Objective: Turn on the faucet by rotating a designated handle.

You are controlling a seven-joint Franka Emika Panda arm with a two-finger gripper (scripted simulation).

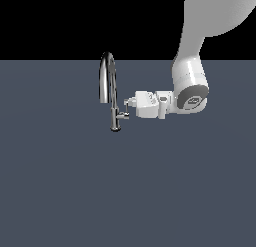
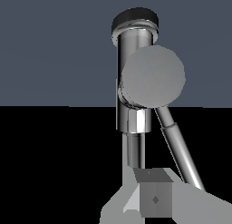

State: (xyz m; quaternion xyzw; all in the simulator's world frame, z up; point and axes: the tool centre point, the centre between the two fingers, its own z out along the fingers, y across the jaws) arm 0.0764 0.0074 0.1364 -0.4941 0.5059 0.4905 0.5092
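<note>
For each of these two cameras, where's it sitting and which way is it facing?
Exterior view: off the arm, somewhat raised, looking across the dark floor at the faucet; the white arm and its gripper come in from this view's right.
Wrist view: on the wrist, close up, facing the faucet stem and handle; one fingertip shows.
Shared: faucet, handle, gripper.

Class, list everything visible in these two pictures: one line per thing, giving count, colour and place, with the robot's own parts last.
faucet: one, shiny chrome, upright on the floor, in the middle of the exterior view.
handle: one, chrome, sticking out low on the faucet's stem toward the exterior view's right.
floor: one, dark slate grey, under everything.
arm: one, white, coming in from the exterior view's upper right.
gripper: one, white, right at the handle; open or shut cannot be told.
</note>
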